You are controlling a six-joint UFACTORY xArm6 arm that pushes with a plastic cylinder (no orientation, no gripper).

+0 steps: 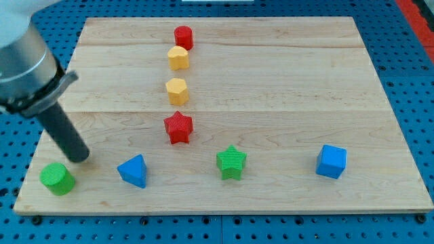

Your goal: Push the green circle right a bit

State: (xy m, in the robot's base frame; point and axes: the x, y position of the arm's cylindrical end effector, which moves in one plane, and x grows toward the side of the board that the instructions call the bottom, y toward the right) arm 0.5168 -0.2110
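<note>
The green circle is a short green cylinder near the board's bottom left corner. My tip is the lower end of the dark rod, resting on the board just above and to the right of the green circle, very close to it. A blue triangle-like block lies to the circle's right.
A green star and a blue cube sit along the bottom row. A red star, two yellow blocks and a red cylinder form a column up the middle. The wooden board ends just left of the circle.
</note>
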